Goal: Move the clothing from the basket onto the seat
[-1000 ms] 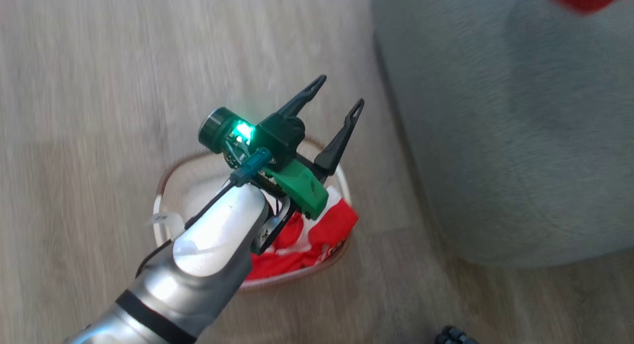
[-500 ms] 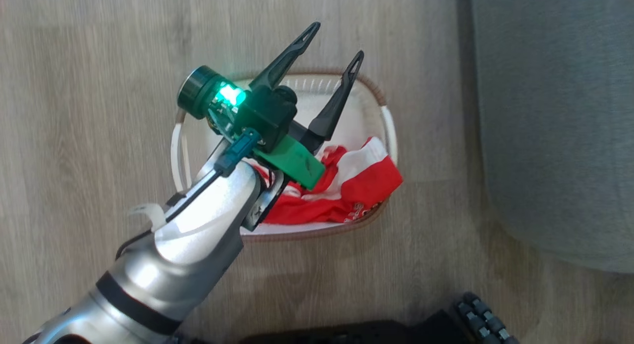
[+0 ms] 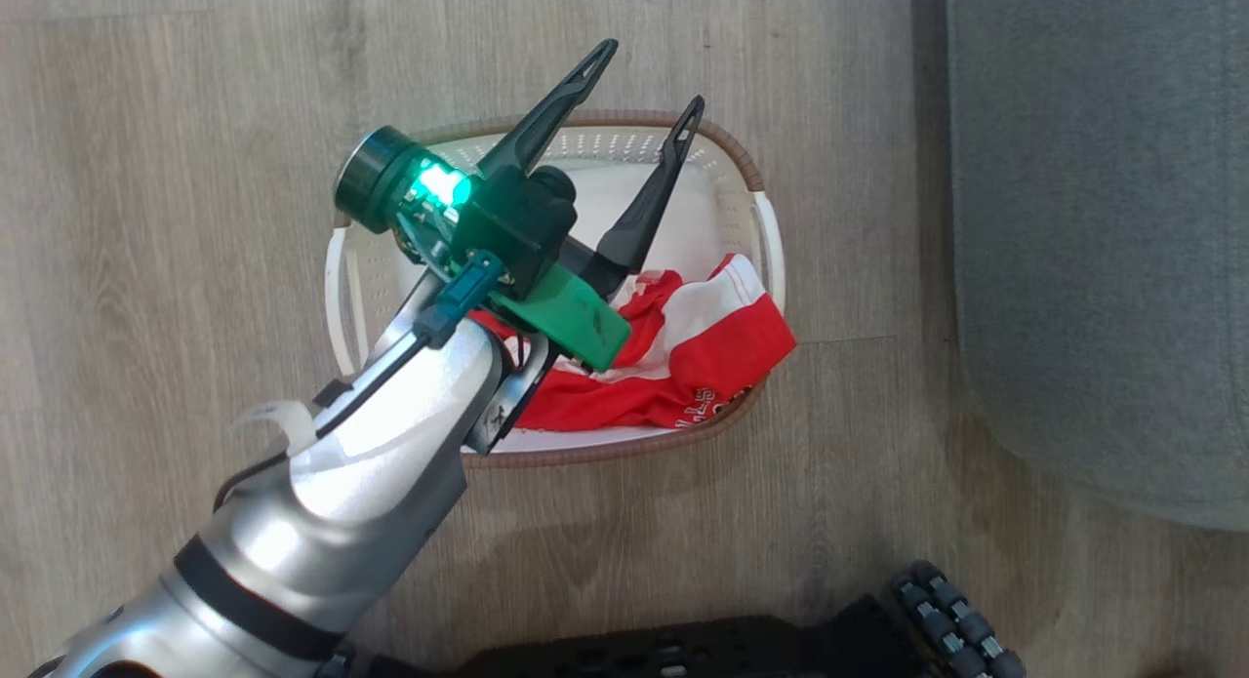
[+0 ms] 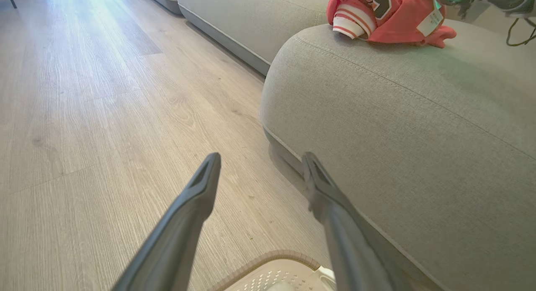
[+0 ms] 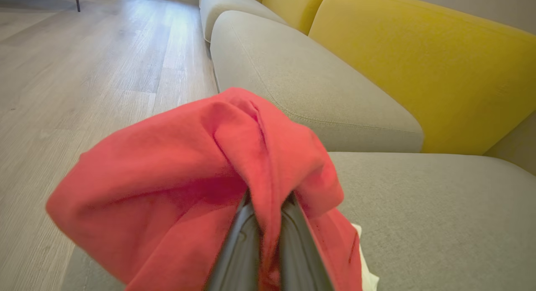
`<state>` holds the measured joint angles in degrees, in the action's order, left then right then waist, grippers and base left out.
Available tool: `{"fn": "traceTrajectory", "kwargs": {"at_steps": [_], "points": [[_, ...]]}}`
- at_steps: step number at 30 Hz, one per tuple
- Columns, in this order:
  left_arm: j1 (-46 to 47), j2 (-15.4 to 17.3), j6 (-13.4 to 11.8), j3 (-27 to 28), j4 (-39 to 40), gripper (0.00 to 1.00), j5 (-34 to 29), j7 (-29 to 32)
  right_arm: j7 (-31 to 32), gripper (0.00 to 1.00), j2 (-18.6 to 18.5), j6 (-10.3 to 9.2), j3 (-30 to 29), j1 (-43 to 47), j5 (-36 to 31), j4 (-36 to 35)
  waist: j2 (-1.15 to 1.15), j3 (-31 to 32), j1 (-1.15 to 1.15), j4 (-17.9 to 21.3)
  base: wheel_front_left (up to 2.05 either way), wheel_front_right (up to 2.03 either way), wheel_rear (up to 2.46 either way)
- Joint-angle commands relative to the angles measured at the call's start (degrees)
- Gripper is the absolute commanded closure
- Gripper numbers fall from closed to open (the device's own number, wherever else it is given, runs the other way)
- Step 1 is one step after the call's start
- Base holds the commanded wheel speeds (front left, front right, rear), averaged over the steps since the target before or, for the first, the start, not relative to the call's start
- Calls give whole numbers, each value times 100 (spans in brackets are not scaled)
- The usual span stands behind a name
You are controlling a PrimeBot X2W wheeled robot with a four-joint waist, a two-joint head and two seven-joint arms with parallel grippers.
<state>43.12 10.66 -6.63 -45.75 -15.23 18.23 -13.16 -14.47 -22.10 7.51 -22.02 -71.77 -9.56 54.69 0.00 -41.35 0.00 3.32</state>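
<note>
Cream basket [image 3: 624, 449] upright on floor, near grey seat [image 3: 1103, 219]. Red-and-white clothing [image 3: 683, 366] crumpled in its near-right corner, overlapping rim. Second garment [image 4: 389, 14] bunched atop seat.

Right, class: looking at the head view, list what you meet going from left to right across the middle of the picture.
Pale wooden floor → white left handle of the cream perforated plastic basket → bright red fabric clothing with white bands → large grey fabric sofa seat.
</note>
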Motion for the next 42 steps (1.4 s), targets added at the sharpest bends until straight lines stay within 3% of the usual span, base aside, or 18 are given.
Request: {"fn": "traceTrajectory", "kwargs": {"at_steps": [1,15,26,37,42], "points": [[26,133,-33,129,167,0,-40,35,-51,0,1,-2,43,81,17,-183,0,20,0,33,0,0,0],[-127,192,-108,360,17,0,223,-82,-52,0,150,-2,851,1037,891,-999,0,496,0,285,0,0,0],[-699,228,-257,828,19,0,542,-176,-52,0,-97,-2,1476,1970,1335,-1721,0,1533,0,208,0,0,0],[-1724,134,-330,1721,183,0,652,-183,-52,0,333,-2,2248,2974,1935,-2240,0,2572,0,-90,0,0,0],[-2154,77,-307,2118,234,0,568,-183,-52,0,605,-2,2261,3622,2083,-2645,0,2896,0,-261,0,0,0]]}}
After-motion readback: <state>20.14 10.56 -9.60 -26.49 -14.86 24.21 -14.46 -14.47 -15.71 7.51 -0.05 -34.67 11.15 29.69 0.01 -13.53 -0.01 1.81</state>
